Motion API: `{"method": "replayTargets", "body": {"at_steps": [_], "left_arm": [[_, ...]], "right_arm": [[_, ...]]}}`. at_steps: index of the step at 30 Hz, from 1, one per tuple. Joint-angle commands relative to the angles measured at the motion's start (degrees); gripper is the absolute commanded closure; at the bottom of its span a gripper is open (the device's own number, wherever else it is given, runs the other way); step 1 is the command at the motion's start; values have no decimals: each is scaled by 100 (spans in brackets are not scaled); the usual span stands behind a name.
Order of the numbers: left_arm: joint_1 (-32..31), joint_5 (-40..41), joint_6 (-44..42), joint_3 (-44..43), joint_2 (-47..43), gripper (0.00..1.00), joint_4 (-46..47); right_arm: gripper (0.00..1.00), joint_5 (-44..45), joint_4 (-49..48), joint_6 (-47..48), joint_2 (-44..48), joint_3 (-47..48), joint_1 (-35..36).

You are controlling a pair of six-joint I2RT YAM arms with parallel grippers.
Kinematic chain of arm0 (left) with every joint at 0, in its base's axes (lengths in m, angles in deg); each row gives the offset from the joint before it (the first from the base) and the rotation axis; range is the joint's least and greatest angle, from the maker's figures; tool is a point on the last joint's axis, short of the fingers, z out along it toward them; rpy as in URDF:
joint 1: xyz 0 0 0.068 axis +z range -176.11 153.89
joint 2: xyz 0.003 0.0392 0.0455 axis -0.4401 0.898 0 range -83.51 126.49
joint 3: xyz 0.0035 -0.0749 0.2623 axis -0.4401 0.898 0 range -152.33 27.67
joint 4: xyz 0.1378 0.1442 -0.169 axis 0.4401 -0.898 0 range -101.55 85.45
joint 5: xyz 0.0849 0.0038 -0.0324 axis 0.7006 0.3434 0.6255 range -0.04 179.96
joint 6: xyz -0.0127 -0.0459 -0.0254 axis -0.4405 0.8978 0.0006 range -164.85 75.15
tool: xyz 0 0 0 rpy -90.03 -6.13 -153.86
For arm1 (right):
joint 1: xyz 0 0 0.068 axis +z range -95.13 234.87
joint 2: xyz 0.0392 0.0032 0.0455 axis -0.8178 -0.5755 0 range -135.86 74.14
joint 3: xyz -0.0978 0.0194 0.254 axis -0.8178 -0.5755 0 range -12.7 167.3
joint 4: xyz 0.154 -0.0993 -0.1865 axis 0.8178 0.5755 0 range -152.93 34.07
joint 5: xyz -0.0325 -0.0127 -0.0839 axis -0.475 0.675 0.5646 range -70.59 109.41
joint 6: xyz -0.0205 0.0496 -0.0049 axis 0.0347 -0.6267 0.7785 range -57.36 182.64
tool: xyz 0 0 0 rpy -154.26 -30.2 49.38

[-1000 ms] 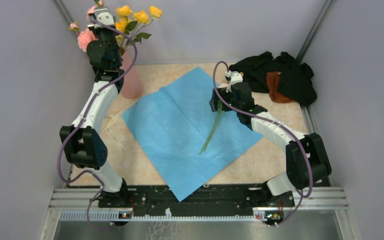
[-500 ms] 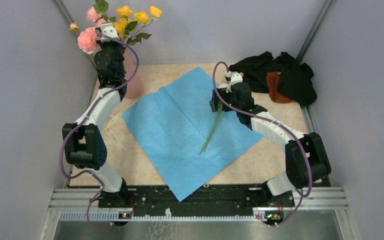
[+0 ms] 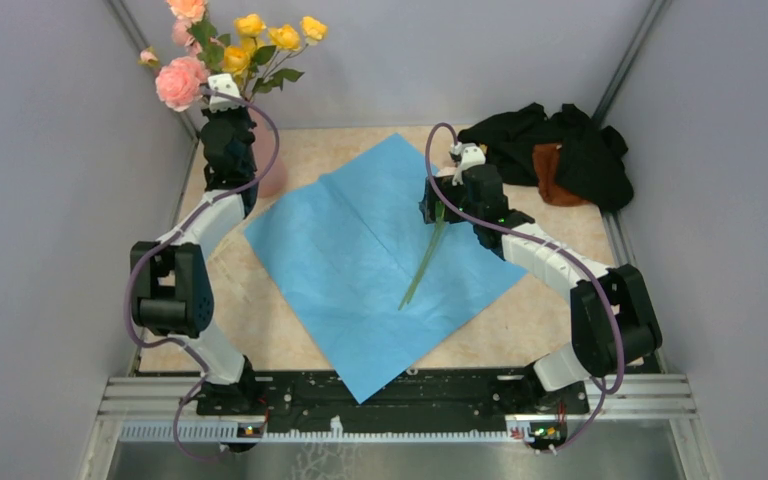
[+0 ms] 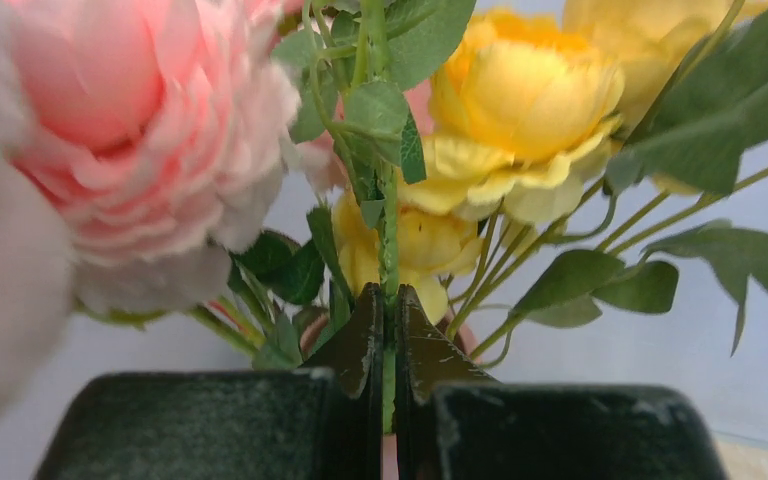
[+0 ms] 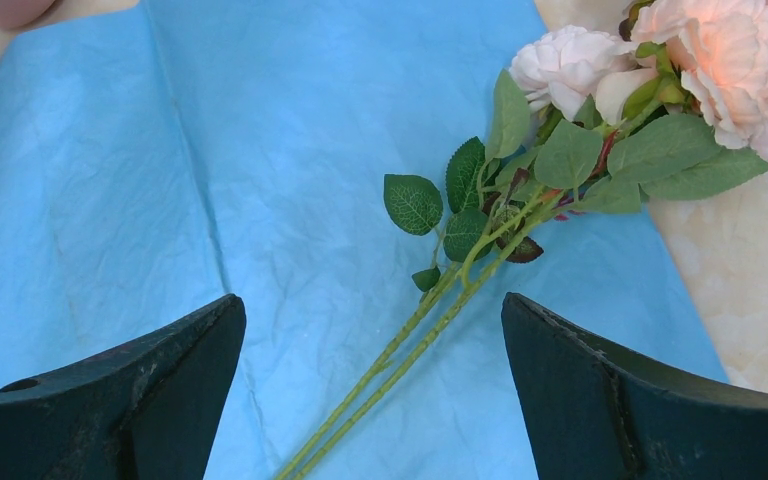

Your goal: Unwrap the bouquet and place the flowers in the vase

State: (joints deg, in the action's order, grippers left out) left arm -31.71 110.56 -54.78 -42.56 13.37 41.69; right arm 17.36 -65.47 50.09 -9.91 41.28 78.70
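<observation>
The bouquet's blue wrapping paper lies spread flat on the table. My left gripper is shut on a thin green stem among pink and yellow flowers, held high at the back left. The salmon-pink vase stands right behind that arm, mostly hidden by it. My right gripper hangs open over two green stems lying on the paper. Their white and peach roses reach past the paper's edge.
A black and brown cloth heap lies at the back right corner. Grey walls close in the table on the left, back and right. The tan tabletop shows around the paper.
My left arm has swung rightward in front of the vase, and the pink flowers it holds have come lower. The right arm has not moved.
</observation>
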Motion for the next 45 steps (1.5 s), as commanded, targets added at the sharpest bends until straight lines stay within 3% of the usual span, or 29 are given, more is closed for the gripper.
{"method": "replayTargets", "body": {"at_steps": [1,11,14,19,21,28,33,42,45], "left_arm": [[24,182,312,230,188,100,175],[24,150,453,389,330,98,209],[24,121,534,426,226,82,208],[24,-86,691,504,-74,41,54],[16,-123,789,506,-212,35,-26],[7,-179,974,363,-617,35,-480],[7,-435,1547,188,-997,36,-1588],[-45,-1990,2590,883,-1654,30,-3191],[-82,-3158,2721,809,-1600,24,-3775]], "right_arm": [[2,-46,-256,52,64,25,-54],[2,-61,-281,43,37,30,-54],[1,-68,-281,43,32,28,-50],[2,-102,-290,30,16,47,-54],[2,-116,-290,30,-7,46,-54],[2,-130,-282,21,-5,66,-57],[2,-138,-281,25,-5,62,-54],[2,-48,-273,7,396,35,-54],[2,92,-257,0,564,19,-54]]}}
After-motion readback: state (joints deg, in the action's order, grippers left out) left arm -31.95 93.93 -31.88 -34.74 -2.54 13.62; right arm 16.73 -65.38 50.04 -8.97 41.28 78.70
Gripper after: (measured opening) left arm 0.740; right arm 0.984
